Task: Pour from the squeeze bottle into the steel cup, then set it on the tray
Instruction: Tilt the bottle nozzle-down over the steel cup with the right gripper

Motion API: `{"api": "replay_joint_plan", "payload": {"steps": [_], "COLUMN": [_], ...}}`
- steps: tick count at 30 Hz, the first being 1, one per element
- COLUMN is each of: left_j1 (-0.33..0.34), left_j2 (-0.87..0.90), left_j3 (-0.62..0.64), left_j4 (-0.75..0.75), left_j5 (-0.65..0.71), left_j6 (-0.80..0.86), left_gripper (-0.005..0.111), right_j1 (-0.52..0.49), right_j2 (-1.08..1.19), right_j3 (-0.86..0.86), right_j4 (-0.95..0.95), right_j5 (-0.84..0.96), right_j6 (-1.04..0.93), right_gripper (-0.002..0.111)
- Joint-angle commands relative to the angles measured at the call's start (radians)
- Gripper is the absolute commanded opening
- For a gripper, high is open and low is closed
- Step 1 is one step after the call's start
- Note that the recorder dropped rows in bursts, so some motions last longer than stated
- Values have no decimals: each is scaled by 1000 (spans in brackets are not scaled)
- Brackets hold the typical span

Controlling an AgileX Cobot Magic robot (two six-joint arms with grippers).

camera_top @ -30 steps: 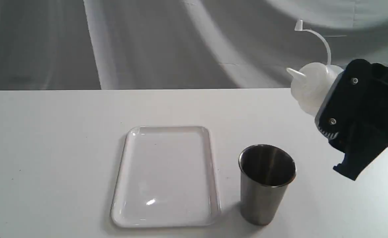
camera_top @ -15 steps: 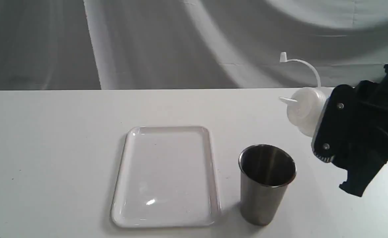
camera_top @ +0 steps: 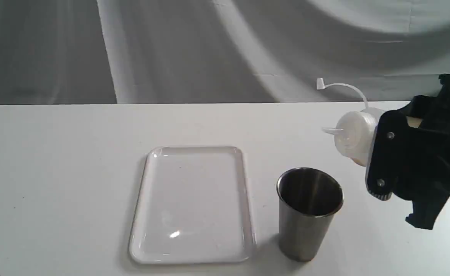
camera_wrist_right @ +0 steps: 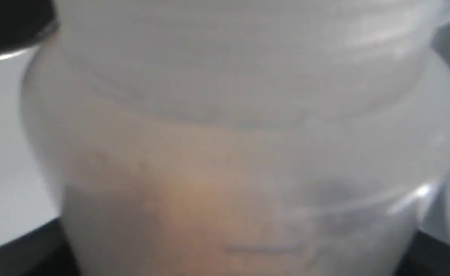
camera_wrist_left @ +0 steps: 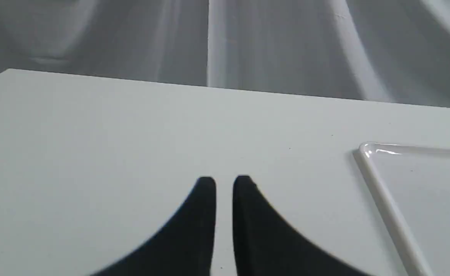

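Observation:
My right gripper [camera_top: 386, 157] is shut on the squeeze bottle [camera_top: 353, 138], which lies tipped almost level, its nozzle pointing left above and just right of the steel cup [camera_top: 309, 212]. The tethered cap arcs over the nozzle on its strap. No liquid shows leaving the nozzle. In the right wrist view the squeeze bottle [camera_wrist_right: 240, 153] fills the picture, amber liquid showing through its wall. The cup stands upright on the table, right of the white tray [camera_top: 192, 205]. The left gripper [camera_wrist_left: 224, 184] hovers over bare table, its fingertips nearly together, beside a corner of the tray [camera_wrist_left: 382, 191].
A white table [camera_top: 56, 172] carries everything, backed by a grey draped cloth [camera_top: 171, 50]. The left arm does not appear in the exterior view.
The right gripper has lowered the bottle and tipped it further, from nozzle slanting up-left to nearly level, bringing it closer to the cup's rim. Cup and tray stayed put.

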Motion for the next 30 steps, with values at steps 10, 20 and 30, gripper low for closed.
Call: {"api": "replay_joint_plan", "payload": {"steps": [10,20,30], "left_j1": [-5,-5,-5], "left_j2": [2,2,2], "left_j3": [4,4,4], "left_j4": [-4,-4,-4], "left_j5": [1,1,1], "left_j6": [-2,-2,-2], "left_gripper": [8,8,8], "right_j1": [-1,-1,-1], "right_j2": [-8,-8,-8], "right_j3": [-1,-1,-1], "right_j4": [-12,-12,-12], "right_j5": [66,111,117], "right_j6": [-122,-257,-415], "right_gripper": [0,0,0]}}
